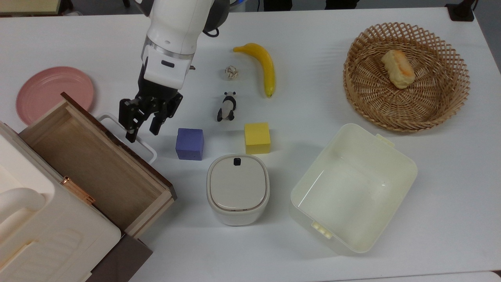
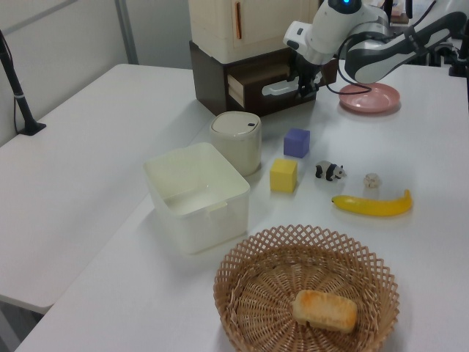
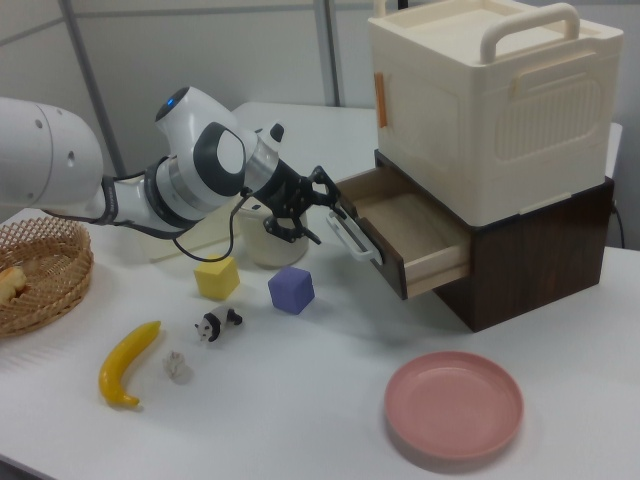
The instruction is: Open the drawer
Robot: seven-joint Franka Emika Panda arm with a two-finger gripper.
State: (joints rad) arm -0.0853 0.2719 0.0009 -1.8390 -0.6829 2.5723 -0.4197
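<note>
Drawer [image 1: 98, 164] pulled well out from under the cream case [image 1: 47, 231] at the top view's lower left, plywood floor bare. End effector [image 1: 143, 127] spread wide at the white loop handle [image 1: 146, 150], gripping nothing. Pull seemingly done; next, lift clear of the purple cube [image 1: 190, 143].

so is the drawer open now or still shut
Open. The drawer is pulled well out from under the cream case, its bare plywood floor exposed. The gripper is open beside the white handle.
</note>
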